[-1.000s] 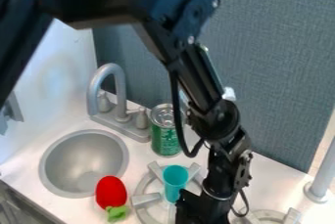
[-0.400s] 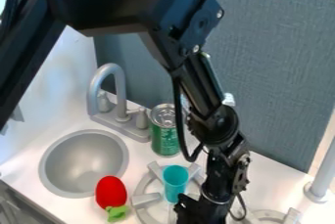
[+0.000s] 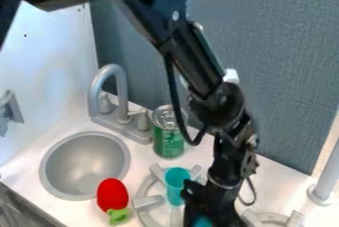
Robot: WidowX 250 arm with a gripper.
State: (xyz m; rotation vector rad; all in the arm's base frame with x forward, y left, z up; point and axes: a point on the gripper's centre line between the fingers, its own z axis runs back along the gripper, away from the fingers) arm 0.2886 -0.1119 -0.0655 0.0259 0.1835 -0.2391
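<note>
Cup [image 3: 176, 186]: teal, upright over the near burner [image 3: 147, 202], just beside the gripper. Probably steadied from below by the burner's raised bars; its open top faces up.
Gripper [image 3: 206, 210]: low at the bottom edge, against the cup's side in this view; contact uncertain. Cannot tell whether it is released, clenched or grasping anything.
Teal patch [image 3: 202, 221]: amid the gripper's dark parts; cannot tell whether a held object or something behind.
Toy [image 3: 112, 195]: red, green stem toward the bottom edge; lies on the counter [image 3: 23, 175] between sink and burner, likely kept there by its own weight.
Can [image 3: 168, 141]: green, upright on its flat base, behind the cup, near the tap [image 3: 122, 92].
Sink [image 3: 86, 159]: set into the counter, left of the toy in view.
Change: versus the earlier frames, upper arm shifted up and left in view, gripper slightly right; teal patch newly visible. Cup, toy and can look unmoved.
</note>
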